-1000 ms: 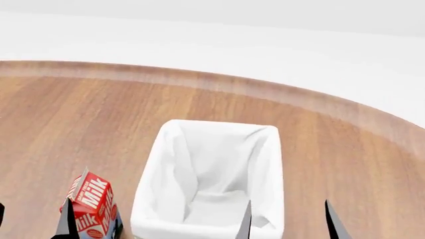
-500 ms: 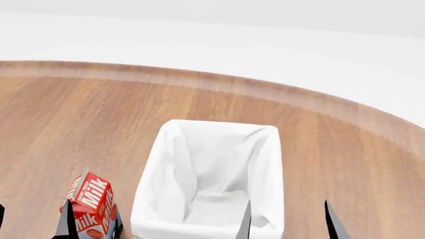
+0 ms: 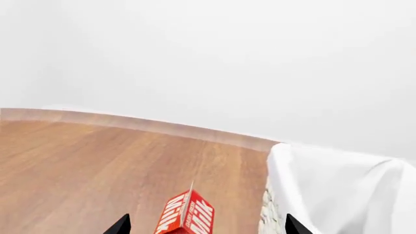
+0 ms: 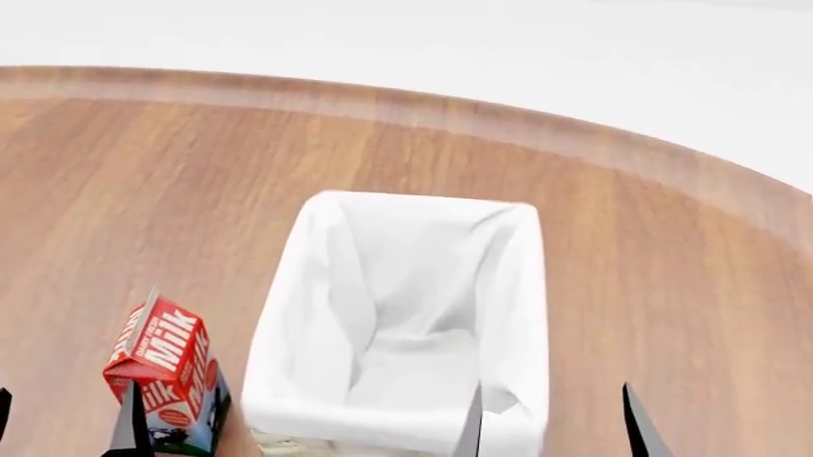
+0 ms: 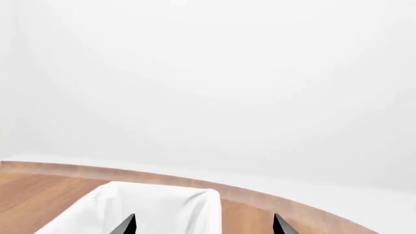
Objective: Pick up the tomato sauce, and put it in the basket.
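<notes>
The tomato sauce is out of view in all three views. The basket (image 4: 286,314), a long box lined with white cloth, stands in the middle of the wooden table, and I see nothing inside it. Its cloth rim also shows in the left wrist view (image 3: 325,165) and the right wrist view (image 5: 162,192). My left gripper (image 4: 64,433) (image 3: 206,226) is open at the lower left, to the left of the basket. My right gripper (image 4: 553,433) (image 5: 202,225) is open over the basket's near right corner. Only the dark fingertips of both show.
A red and white milk carton (image 4: 163,367) (image 3: 188,217) stands upright just left of the basket, right by my left gripper's inner fingertip. The round table's far edge (image 4: 508,114) curves across the back, with white floor beyond.
The head view has tilted down: table edge, basket and milk carton sit higher in the picture, and more of the carton's base shows. Both grippers stay where they were.
</notes>
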